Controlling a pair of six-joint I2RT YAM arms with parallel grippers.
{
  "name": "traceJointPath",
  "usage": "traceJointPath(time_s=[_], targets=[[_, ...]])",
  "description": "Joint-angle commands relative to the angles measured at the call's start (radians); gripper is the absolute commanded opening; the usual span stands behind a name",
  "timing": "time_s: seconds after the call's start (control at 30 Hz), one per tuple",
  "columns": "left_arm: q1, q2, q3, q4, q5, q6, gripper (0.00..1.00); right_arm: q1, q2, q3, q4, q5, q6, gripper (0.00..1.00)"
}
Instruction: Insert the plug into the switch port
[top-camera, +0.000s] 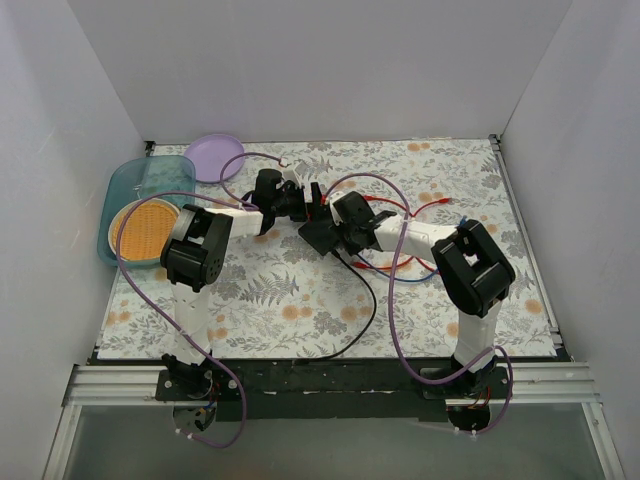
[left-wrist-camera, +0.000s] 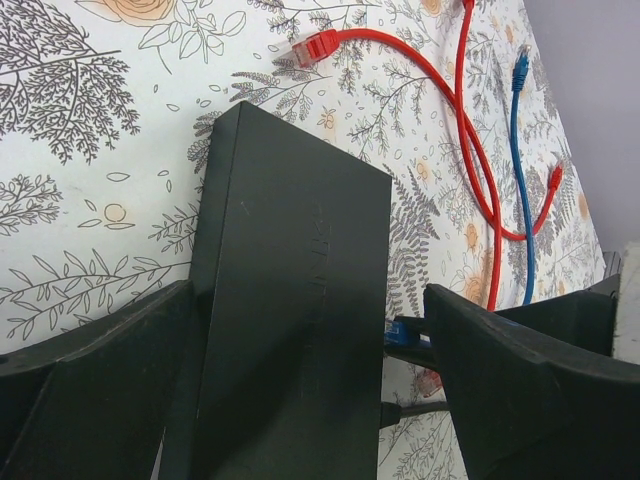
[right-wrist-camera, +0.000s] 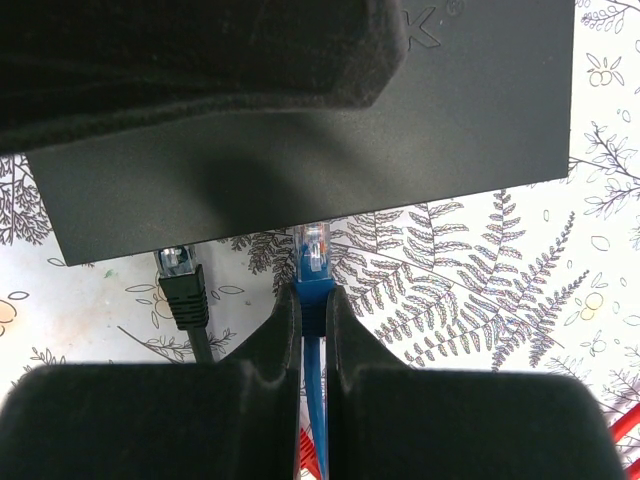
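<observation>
The switch (top-camera: 320, 238) is a flat black box lying mid-table. In the left wrist view the switch (left-wrist-camera: 290, 300) fills the space between my left gripper's (left-wrist-camera: 308, 292) fingers. That gripper is open and straddles the box, with a gap on the right side. My right gripper (right-wrist-camera: 312, 300) is shut on the blue plug (right-wrist-camera: 314, 285). The plug's clear tip meets the switch's (right-wrist-camera: 300, 130) port edge, and its very front is hidden under that edge. A black plug (right-wrist-camera: 180, 280) sits in the switch just left of it. In the top view my right gripper (top-camera: 347, 228) stands at the switch's right side.
Red cables (top-camera: 400, 212) and a blue cable (left-wrist-camera: 520, 150) lie on the flowered cloth right of the switch. A black cable (top-camera: 365, 300) runs toward the near edge. A purple plate (top-camera: 214, 156) and a blue basket (top-camera: 125, 190) holding an orange disc stand at far left.
</observation>
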Motion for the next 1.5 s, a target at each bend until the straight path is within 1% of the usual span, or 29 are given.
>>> traceJointPath(time_s=[0.0, 0.27, 0.63, 0.93, 1.03, 1.23, 1.33, 1.47], targets=[[0.001, -0.006, -0.008, 0.014, 0.042, -0.014, 0.96, 0.008, 0.034, 0.047, -0.02, -0.001, 0.001, 0.01], [0.001, -0.009, -0.014, -0.001, 0.031, -0.02, 0.96, 0.015, 0.043, 0.06, -0.032, -0.015, 0.005, 0.01], [0.001, 0.005, -0.007, -0.001, 0.057, -0.025, 0.96, 0.029, 0.04, 0.063, -0.026, -0.036, -0.014, 0.01], [-0.001, 0.003, -0.007, -0.009, 0.08, -0.01, 0.96, 0.031, 0.074, 0.109, -0.046, 0.036, 0.007, 0.01], [-0.001, 0.005, -0.007, -0.008, 0.107, 0.001, 0.93, 0.031, 0.085, 0.13, -0.05, 0.035, 0.012, 0.01], [-0.003, 0.011, -0.014, -0.021, 0.143, 0.023, 0.88, 0.029, 0.075, 0.127, 0.011, 0.033, 0.012, 0.01], [-0.006, 0.013, -0.02, -0.023, 0.158, 0.024, 0.85, 0.031, 0.075, 0.141, 0.019, 0.033, 0.012, 0.01], [-0.016, 0.016, -0.03, -0.024, 0.177, 0.032, 0.83, 0.031, 0.072, 0.149, 0.035, 0.027, 0.012, 0.01]])
